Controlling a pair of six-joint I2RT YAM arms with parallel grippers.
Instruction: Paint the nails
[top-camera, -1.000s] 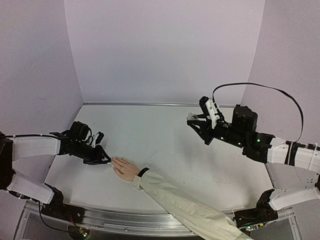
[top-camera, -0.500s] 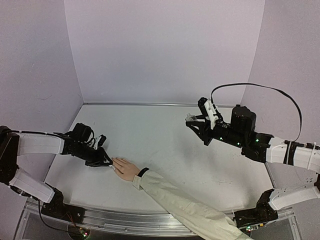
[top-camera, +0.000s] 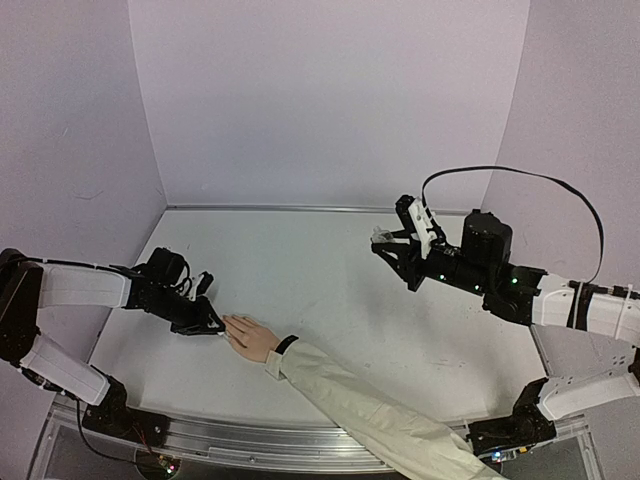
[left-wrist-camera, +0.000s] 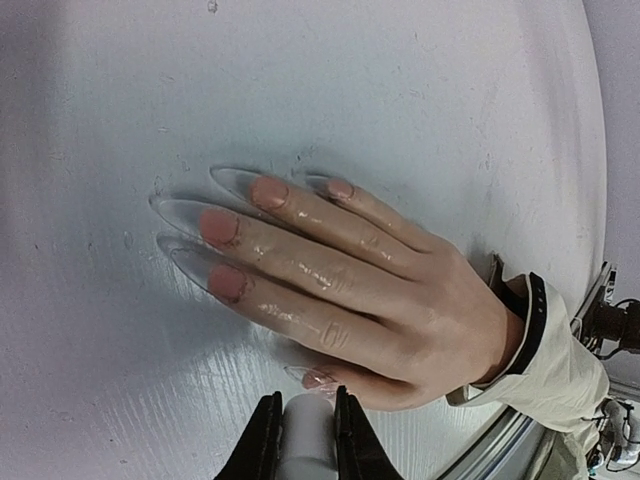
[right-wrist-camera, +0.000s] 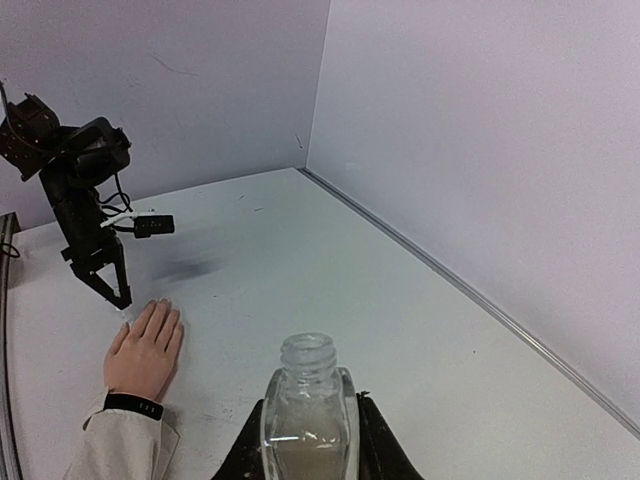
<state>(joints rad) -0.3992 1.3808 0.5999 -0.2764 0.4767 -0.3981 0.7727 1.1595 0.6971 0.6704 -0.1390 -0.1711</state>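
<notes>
A light-skinned hand (top-camera: 252, 338) with a black wristband and cream sleeve lies palm down on the white table. Its long clear nails (left-wrist-camera: 218, 226) show pink beds. My left gripper (top-camera: 213, 325) is at the fingertips, shut on a white cylindrical brush handle (left-wrist-camera: 308, 440). The handle's end is at the thumb nail (left-wrist-camera: 318, 378); the brush tip itself is hidden. My right gripper (top-camera: 385, 243) hovers at the right, shut on an open clear glass bottle (right-wrist-camera: 307, 420) of pale liquid. The hand also shows in the right wrist view (right-wrist-camera: 147, 350).
The cream sleeve (top-camera: 370, 410) runs from the wrist to the near table edge. Purple walls close off the back and both sides. A metal rail (top-camera: 250, 435) lines the near edge. A black cable (top-camera: 520, 172) arcs above my right arm.
My left gripper has shifted slightly towards the hand's fingertips and settled there. The right arm and the hand have barely moved.
</notes>
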